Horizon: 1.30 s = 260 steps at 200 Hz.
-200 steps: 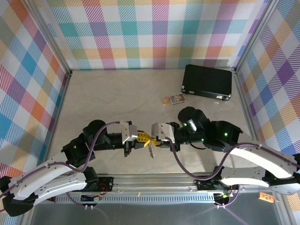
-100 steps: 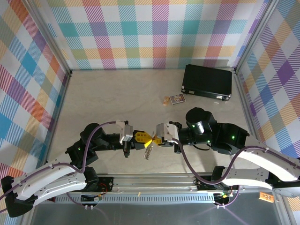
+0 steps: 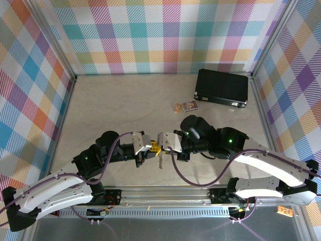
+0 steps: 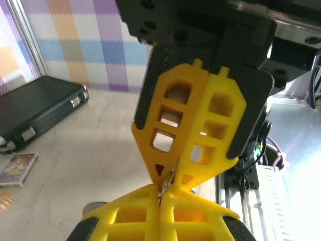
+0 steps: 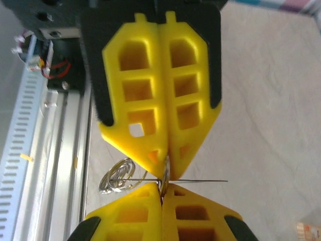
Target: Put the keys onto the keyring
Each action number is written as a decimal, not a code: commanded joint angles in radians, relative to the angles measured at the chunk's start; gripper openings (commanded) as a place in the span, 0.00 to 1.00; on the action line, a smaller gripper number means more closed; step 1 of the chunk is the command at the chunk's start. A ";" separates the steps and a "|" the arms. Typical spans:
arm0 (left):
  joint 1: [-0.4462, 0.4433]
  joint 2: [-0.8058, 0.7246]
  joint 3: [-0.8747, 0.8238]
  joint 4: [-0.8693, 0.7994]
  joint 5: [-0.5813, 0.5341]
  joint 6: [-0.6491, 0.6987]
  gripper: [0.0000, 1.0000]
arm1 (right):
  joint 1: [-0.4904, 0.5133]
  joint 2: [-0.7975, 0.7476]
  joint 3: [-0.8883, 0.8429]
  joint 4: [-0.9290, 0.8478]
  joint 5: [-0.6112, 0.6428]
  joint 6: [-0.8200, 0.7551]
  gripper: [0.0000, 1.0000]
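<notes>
left gripper (image 3: 152,148), right gripper (image 3: 160,146): each clamped shut on the keyring (image 5: 118,177), well apart from the black case (image 3: 222,86). tips closer than a moment ago, now butted together. judged mid-threading, unfinished.

Lab test cell, plaid walls (image 3: 165,35)

Silver keyring (image 3: 160,161), clamped, dangling downward

Pastel plaid walls (image 3: 165,35) on three sides; beige marbled tabletop (image 3: 115,105); aluminium rail (image 3: 165,192) along near edge.
</notes>
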 commanded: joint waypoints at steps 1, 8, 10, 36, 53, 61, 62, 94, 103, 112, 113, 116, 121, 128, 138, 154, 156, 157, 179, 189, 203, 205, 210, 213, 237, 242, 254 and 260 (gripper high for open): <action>-0.003 0.018 0.041 0.043 -0.026 0.017 0.00 | 0.019 0.016 0.039 0.035 -0.066 -0.022 0.00; -0.003 0.008 0.028 0.067 -0.022 0.009 0.00 | 0.019 0.013 0.037 0.035 -0.073 -0.020 0.00; -0.003 0.006 0.024 0.074 -0.021 0.006 0.00 | 0.019 0.012 0.037 0.036 -0.076 -0.020 0.00; -0.003 -0.014 0.005 0.122 -0.006 -0.024 0.00 | 0.017 -0.013 0.015 0.053 -0.102 0.010 0.00; -0.004 -0.030 -0.004 0.149 -0.005 -0.051 0.00 | 0.007 -0.042 -0.016 0.088 -0.135 0.040 0.00; -0.003 -0.044 -0.015 0.175 -0.005 -0.065 0.00 | 0.003 -0.054 -0.025 0.099 -0.147 0.055 0.00; -0.003 -0.047 -0.017 0.178 -0.005 -0.066 0.00 | 0.003 -0.055 -0.026 0.099 -0.148 0.057 0.00; -0.003 -0.097 -0.043 0.264 0.028 -0.118 0.00 | -0.026 -0.134 -0.091 0.189 -0.215 0.108 0.00; -0.003 -0.104 -0.044 0.280 0.039 -0.129 0.00 | -0.042 -0.146 -0.099 0.205 -0.232 0.122 0.00; -0.003 -0.111 -0.047 0.298 0.048 -0.142 0.00 | -0.051 -0.158 -0.109 0.219 -0.250 0.129 0.00; -0.003 -0.112 -0.048 0.300 0.049 -0.143 0.00 | -0.052 -0.160 -0.111 0.221 -0.253 0.129 0.00; -0.004 -0.112 -0.049 0.305 0.052 -0.146 0.00 | -0.052 -0.164 -0.115 0.227 -0.258 0.131 0.00; -0.003 -0.115 -0.049 0.310 0.056 -0.150 0.00 | -0.056 -0.171 -0.122 0.236 -0.268 0.134 0.01; -0.003 -0.116 -0.049 0.312 0.063 -0.152 0.00 | -0.057 -0.175 -0.129 0.243 -0.279 0.135 0.03; -0.003 -0.120 -0.052 0.315 0.069 -0.156 0.00 | -0.060 -0.180 -0.137 0.251 -0.289 0.137 0.05; -0.003 -0.129 -0.061 0.330 0.079 -0.165 0.00 | -0.062 -0.180 -0.149 0.265 -0.294 0.141 0.10; -0.003 -0.129 -0.062 0.331 0.079 -0.167 0.00 | -0.062 -0.180 -0.150 0.266 -0.294 0.141 0.11; -0.003 -0.129 -0.063 0.332 0.080 -0.167 0.00 | -0.062 -0.180 -0.151 0.266 -0.295 0.141 0.11; -0.003 -0.133 -0.069 0.339 0.089 -0.175 0.00 | -0.067 -0.177 -0.158 0.280 -0.295 0.141 0.14; -0.003 -0.133 -0.075 0.353 0.096 -0.184 0.00 | -0.070 -0.174 -0.157 0.283 -0.302 0.139 0.14; -0.003 -0.139 -0.096 0.393 0.101 -0.204 0.00 | -0.071 -0.171 -0.155 0.287 -0.311 0.134 0.14; -0.003 -0.140 -0.099 0.400 0.101 -0.207 0.00 | -0.071 -0.171 -0.156 0.288 -0.313 0.132 0.14; -0.003 -0.142 -0.108 0.417 0.102 -0.216 0.00 | -0.070 -0.168 -0.156 0.289 -0.316 0.130 0.13; -0.003 -0.143 -0.113 0.427 0.104 -0.219 0.00 | -0.070 -0.169 -0.157 0.291 -0.317 0.130 0.12; -0.003 -0.143 -0.136 0.456 0.106 -0.241 0.00 | -0.070 -0.173 -0.161 0.299 -0.333 0.118 0.03; -0.003 -0.144 -0.136 0.447 0.102 -0.238 0.00 | -0.070 -0.171 -0.159 0.296 -0.334 0.114 0.02; -0.003 -0.146 -0.131 0.405 0.081 -0.221 0.00 | -0.070 -0.167 -0.150 0.282 -0.329 0.099 0.00; -0.003 -0.148 -0.127 0.380 0.067 -0.209 0.00 | -0.070 -0.162 -0.146 0.272 -0.323 0.092 0.00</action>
